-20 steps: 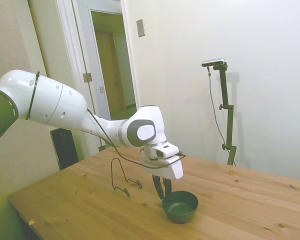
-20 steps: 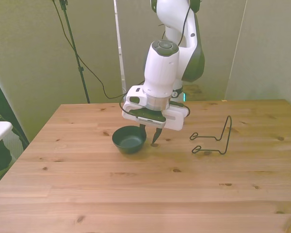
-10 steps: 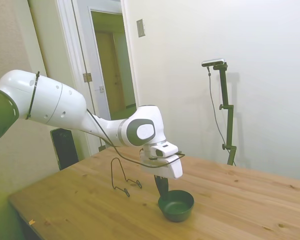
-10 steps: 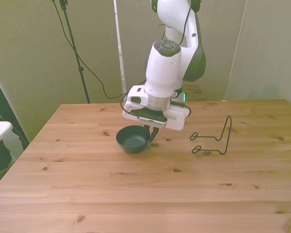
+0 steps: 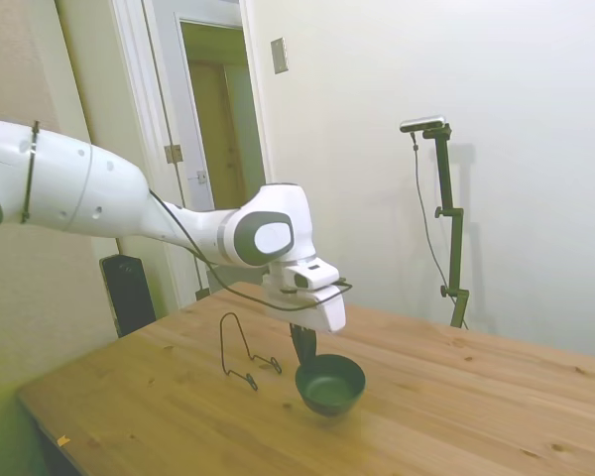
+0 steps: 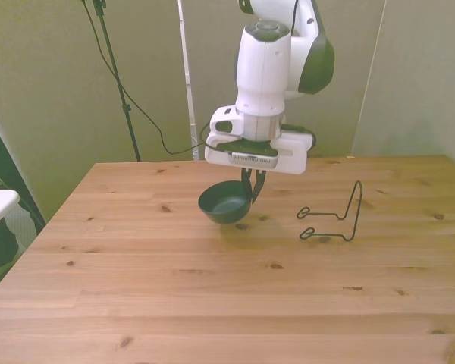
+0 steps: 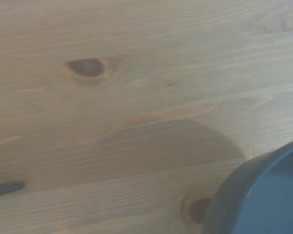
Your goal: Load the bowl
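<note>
The small dark green bowl hangs tilted just above the wooden table, held by its rim. My gripper is shut on that rim, on the side toward the wire rack. In the wrist view a part of the bowl's rim shows over the wood, with its shadow beside it. The thin black wire rack stands on the table, a short way from the bowl on the front view's right.
The wooden table has its near edge at the bottom of the front view. A doorway and a dark object lie behind the table's far side in the side view.
The gripper closed on the bowl's rim and lifted it off the table. Bowl and gripper moved up and toward the wire rack.
</note>
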Controlling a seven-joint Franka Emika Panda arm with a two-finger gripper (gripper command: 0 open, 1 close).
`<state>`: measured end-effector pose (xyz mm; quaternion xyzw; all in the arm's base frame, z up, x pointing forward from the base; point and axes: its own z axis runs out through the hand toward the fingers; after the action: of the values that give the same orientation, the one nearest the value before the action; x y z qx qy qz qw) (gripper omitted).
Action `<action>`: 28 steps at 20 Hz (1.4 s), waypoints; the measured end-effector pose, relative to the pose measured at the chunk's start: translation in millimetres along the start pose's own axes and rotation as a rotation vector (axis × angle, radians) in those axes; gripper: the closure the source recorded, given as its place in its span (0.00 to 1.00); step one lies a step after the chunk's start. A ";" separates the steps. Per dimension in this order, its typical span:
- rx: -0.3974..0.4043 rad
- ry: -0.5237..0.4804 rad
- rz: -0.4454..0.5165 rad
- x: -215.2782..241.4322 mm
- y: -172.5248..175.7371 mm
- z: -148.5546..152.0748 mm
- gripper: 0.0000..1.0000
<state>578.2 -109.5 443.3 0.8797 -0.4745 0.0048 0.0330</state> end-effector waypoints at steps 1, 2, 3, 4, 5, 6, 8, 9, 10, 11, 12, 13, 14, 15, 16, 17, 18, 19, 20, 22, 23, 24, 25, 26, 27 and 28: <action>0.021 -0.010 -0.011 -6.0 0.7 -9.7 1.00; 0.044 -0.029 -0.023 -12.6 1.9 -18.3 1.00; 0.068 -0.052 -0.038 -18.6 3.4 -25.9 1.00; 0.089 -0.071 -0.050 -23.4 5.3 -33.1 1.00; 0.113 -0.092 -0.065 -27.0 6.9 -39.6 1.00; 0.145 -0.109 -0.082 -29.2 8.0 -46.1 1.00; 0.215 -0.140 -0.116 -30.5 11.3 -56.8 1.00; 0.248 -0.158 -0.129 -30.1 13.9 -60.3 1.00; 0.275 -0.181 -0.143 -29.0 17.2 -62.6 1.00; 0.297 -0.203 -0.153 -27.7 21.0 -63.9 1.00; 0.312 -0.228 -0.161 -26.6 24.8 -63.8 1.00; 0.328 -0.253 -0.168 -25.6 27.8 -63.1 1.00; 0.342 -0.274 -0.174 -24.6 30.2 -62.2 1.00; 0.357 -0.291 -0.176 -23.4 31.9 -60.9 1.00; 0.373 -0.308 -0.180 -22.7 33.0 -59.4 1.00; 0.390 -0.321 -0.182 -22.1 33.6 -57.6 1.00; 0.408 -0.336 -0.185 -21.5 34.2 -55.7 1.00; 0.428 -0.354 -0.189 -21.0 34.6 -54.1 1.00; 0.448 -0.380 -0.190 -21.0 35.2 -52.5 1.00; 0.492 -0.436 -0.192 -19.6 37.1 -49.3 1.00; 0.511 -0.458 -0.187 -18.2 37.5 -48.0 1.00; 0.527 -0.478 -0.181 -16.6 36.8 -46.5 1.00; 0.542 -0.494 -0.178 -15.5 34.5 -45.1 1.00; 0.556 -0.512 -0.175 -15.0 31.0 -42.9 1.00; 0.568 -0.527 -0.173 -14.5 26.6 -40.1 1.00; 0.581 -0.541 -0.172 -14.0 22.1 -37.6 1.00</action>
<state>552.9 -107.6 481.4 0.8583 -0.3696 -0.0959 -0.3427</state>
